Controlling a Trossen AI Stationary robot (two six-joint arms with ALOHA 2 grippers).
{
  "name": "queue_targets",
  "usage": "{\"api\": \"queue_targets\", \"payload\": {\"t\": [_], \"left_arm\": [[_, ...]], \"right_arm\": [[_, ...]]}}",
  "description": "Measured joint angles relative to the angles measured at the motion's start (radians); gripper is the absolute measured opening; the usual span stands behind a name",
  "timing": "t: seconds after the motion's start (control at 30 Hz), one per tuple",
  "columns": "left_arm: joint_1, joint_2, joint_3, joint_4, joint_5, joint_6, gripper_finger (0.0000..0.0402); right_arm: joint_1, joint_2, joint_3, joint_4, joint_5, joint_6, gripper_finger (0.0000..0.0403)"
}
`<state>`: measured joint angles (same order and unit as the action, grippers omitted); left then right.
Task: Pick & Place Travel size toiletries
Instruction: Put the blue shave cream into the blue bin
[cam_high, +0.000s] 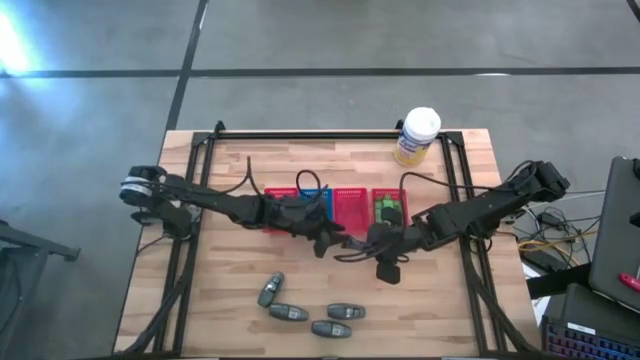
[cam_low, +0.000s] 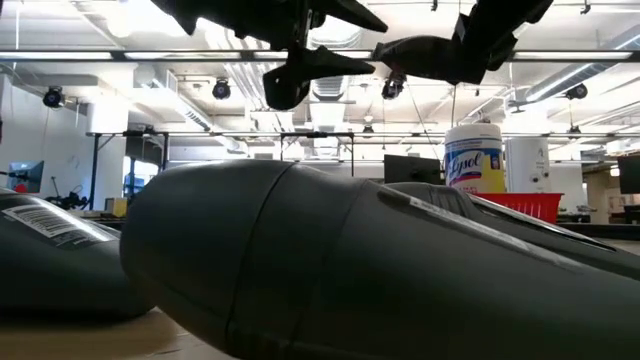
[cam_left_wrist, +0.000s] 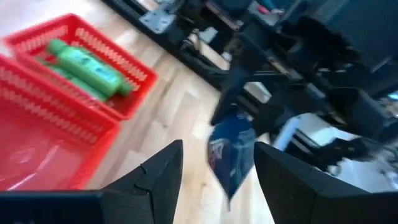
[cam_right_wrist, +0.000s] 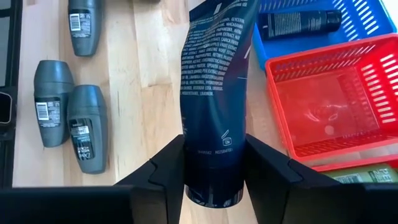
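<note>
My right gripper (cam_right_wrist: 214, 142) is shut on a dark blue tube (cam_right_wrist: 214, 74) above the table's middle (cam_high: 358, 243). My left gripper (cam_left_wrist: 217, 149) is open and hovers close by (cam_high: 325, 238), facing that tube (cam_left_wrist: 230, 155) without touching it. Several grey oval bottles (cam_high: 300, 310) lie on their sides near the table's near edge, also in the right wrist view (cam_right_wrist: 68, 118). Green bottles (cam_left_wrist: 90, 68) lie in the rightmost red basket (cam_high: 390, 208). A dark bottle (cam_right_wrist: 298, 23) lies in the blue basket (cam_high: 315, 205). My right gripper pinches the dark blue tube between its two fingers near the cap end (cam_right_wrist: 211, 168), one finger (cam_right_wrist: 168, 168) on each side. The fingers come from the table's right, and the tube runs on past them toward the left. It is lifted clear of the table.
A row of red and blue mesh baskets (cam_high: 350, 205) sits across the table's middle; one red basket (cam_right_wrist: 323, 99) has nothing in it. A white-and-yellow canister (cam_high: 417, 135) stands at the far edge. Bare wood lies between the baskets and the grey bottles.
</note>
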<state>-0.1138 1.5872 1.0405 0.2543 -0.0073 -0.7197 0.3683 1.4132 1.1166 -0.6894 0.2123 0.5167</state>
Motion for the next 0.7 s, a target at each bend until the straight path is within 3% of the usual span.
{"api": "queue_targets", "payload": {"t": [0.2, 0.7], "left_arm": [[0.003, 0.000, 0.000, 0.027, 0.050, 0.008, 0.0202], [0.001, 0.010, 0.000, 0.033, 0.047, 0.036, 0.0202]], "right_arm": [[-0.007, 0.000, 0.001, 0.030, 0.000, -0.013, 0.0135], [-0.053, 0.000, 0.002, 0.119, -0.003, -0.022, 0.0137]]}}
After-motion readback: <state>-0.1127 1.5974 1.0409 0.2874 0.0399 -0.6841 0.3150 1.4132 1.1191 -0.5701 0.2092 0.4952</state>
